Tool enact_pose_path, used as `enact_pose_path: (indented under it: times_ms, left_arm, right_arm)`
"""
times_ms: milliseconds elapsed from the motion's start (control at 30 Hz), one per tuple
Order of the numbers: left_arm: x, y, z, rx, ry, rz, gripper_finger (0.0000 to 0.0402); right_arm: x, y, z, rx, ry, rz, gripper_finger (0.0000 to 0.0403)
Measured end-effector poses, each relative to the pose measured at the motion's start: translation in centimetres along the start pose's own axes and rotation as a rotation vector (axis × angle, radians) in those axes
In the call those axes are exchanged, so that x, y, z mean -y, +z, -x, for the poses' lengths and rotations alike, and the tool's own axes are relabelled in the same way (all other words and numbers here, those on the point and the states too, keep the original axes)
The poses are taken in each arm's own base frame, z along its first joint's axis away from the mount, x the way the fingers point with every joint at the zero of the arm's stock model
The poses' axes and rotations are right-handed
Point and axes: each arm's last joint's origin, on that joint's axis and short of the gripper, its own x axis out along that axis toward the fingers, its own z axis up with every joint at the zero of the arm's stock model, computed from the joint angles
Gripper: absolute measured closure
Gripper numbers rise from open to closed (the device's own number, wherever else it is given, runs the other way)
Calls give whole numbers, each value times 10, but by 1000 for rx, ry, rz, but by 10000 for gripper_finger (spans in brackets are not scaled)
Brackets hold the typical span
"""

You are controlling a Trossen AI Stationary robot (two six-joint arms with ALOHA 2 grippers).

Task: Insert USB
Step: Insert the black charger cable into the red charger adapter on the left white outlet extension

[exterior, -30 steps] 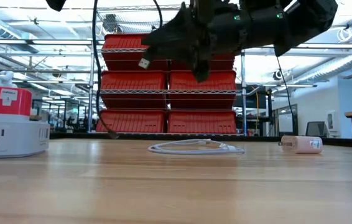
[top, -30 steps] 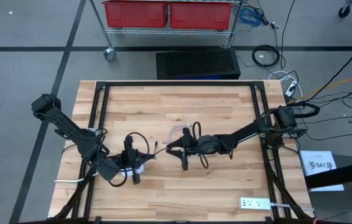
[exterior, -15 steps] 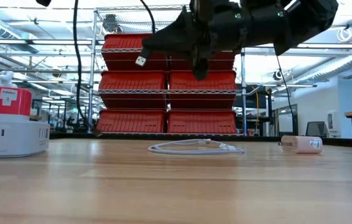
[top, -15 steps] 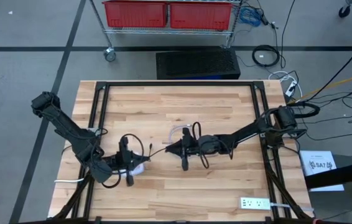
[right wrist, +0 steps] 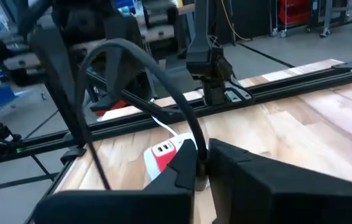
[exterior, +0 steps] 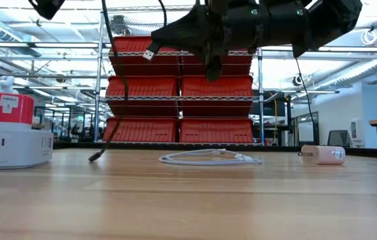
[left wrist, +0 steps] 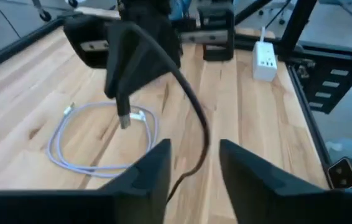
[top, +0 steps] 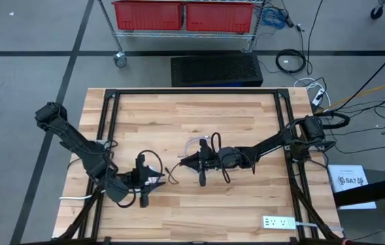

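With the left gripper (top: 153,181) standing open and clear of the black cable (exterior: 112,80), only the right gripper (top: 187,161), clamped on it in mid-air, steadies the USB plug (exterior: 151,52), which could swing and miss the white charger hub (exterior: 12,147).

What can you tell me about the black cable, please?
The black cable is thin, round and rubbery-looking, with a silver USB plug at one end. The right gripper is shut on it just behind the plug, holding that end in the air over the table. From there the cable arcs and droops just beyond the open fingers of the left gripper. Its far end hangs down to the wood, though actual contact is hard to confirm.
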Motion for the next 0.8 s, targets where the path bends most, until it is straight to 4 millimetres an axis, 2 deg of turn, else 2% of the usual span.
enact_pose_path:
  times_ms: [233, 400, 633, 800]
  left_arm:
    - [9, -18, -17, -48, 38, 57, 185]
    - [14, -23, -27, -16, 71, 95, 163]
    - [14, -23, -45, 51, 120, 135, 179]
    - [15, -23, -45, 53, 113, 136, 232]
  right_arm:
    - [-1, 5, 0, 52, 8, -11, 401]
    - [-2, 7, 0, 70, 13, -9, 401]
    - [-2, 8, 0, 77, 14, -4, 401]
    - [-2, 7, 0, 75, 13, 0, 401]
